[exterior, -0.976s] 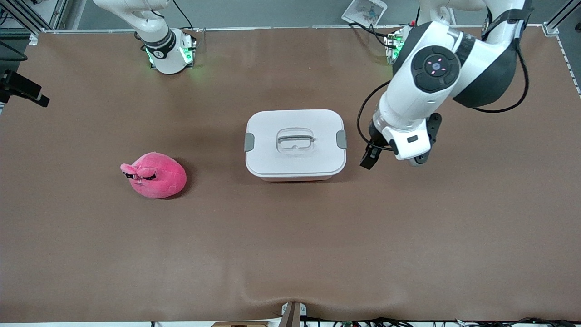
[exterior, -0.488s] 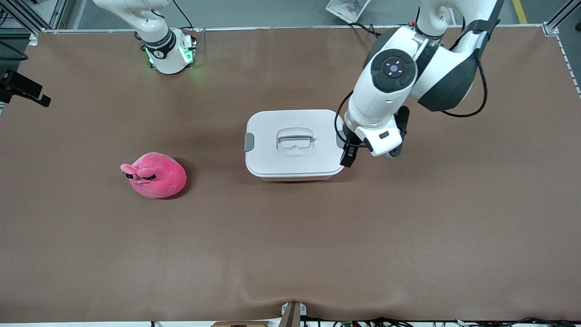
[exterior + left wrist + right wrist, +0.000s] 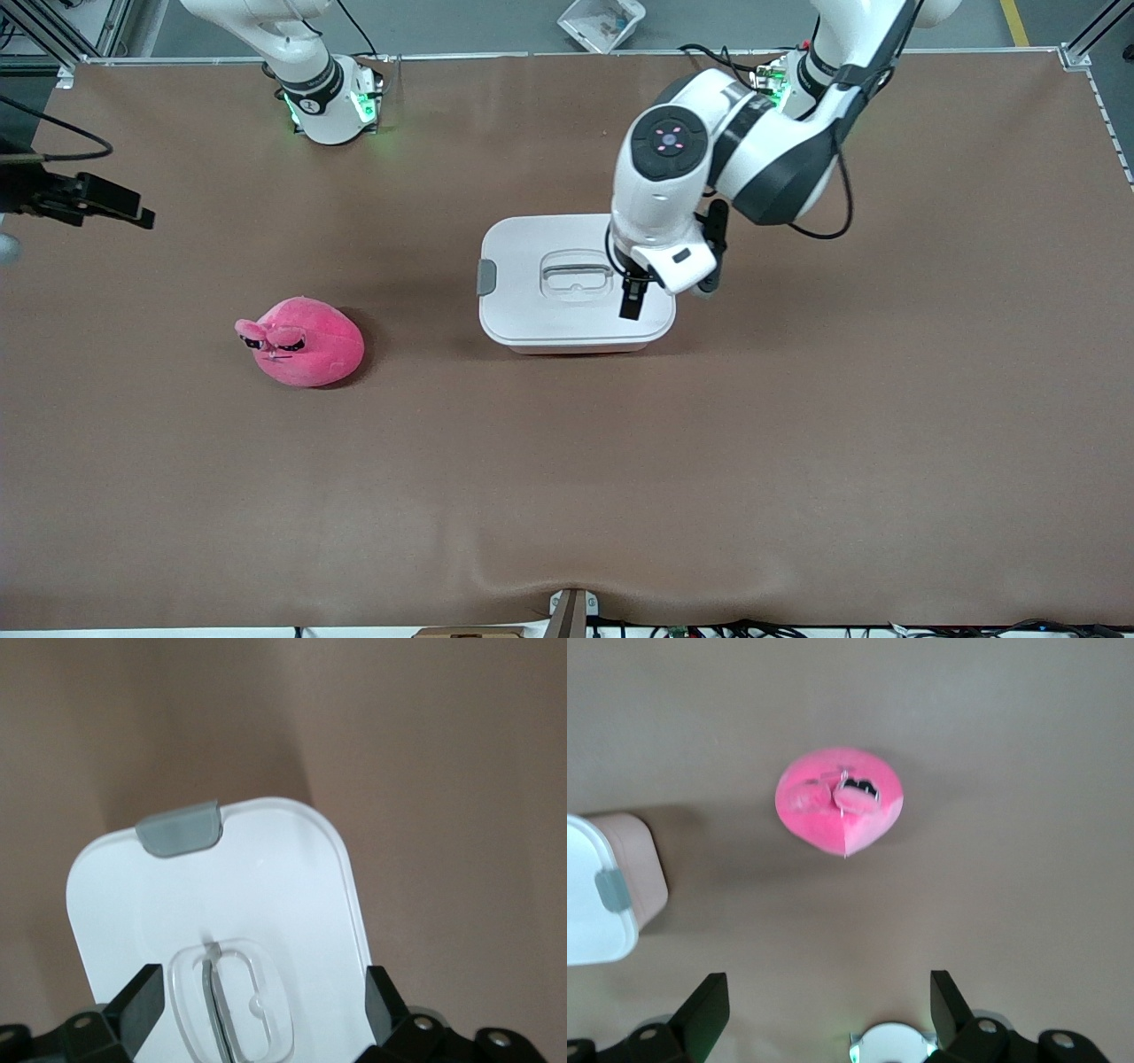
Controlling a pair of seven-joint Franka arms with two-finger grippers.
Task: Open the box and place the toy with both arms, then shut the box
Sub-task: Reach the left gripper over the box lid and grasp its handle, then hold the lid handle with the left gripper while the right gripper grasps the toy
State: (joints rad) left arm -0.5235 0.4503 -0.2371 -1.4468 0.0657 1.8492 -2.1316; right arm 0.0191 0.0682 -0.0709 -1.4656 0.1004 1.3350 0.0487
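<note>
The box (image 3: 532, 310) stands shut at the table's middle, its white lid with a recessed handle (image 3: 576, 273) and one grey clip (image 3: 486, 276) showing. My left gripper (image 3: 631, 297) is open over the lid, just beside the handle toward the left arm's end. In the left wrist view its fingers (image 3: 146, 992) straddle the handle (image 3: 232, 1005), with the clip (image 3: 180, 828) ahead. The pink toy (image 3: 301, 344) sits on the table toward the right arm's end, a little nearer the camera. My right gripper (image 3: 828, 977) is open and empty, high over the table, looking down on the toy (image 3: 837, 802) and a corner of the box (image 3: 594, 895).
The right arm's base (image 3: 332, 102) and the left arm's base (image 3: 780, 80) stand along the table's top edge. A white tray (image 3: 602, 22) lies off the table past that edge. A black piece with a cable (image 3: 97, 206) juts in at the right arm's end.
My left gripper has swept from beside the box, past its clip, to over the lid by the handle. The black piece at the right arm's end has shifted inward. Box and toy have not moved.
</note>
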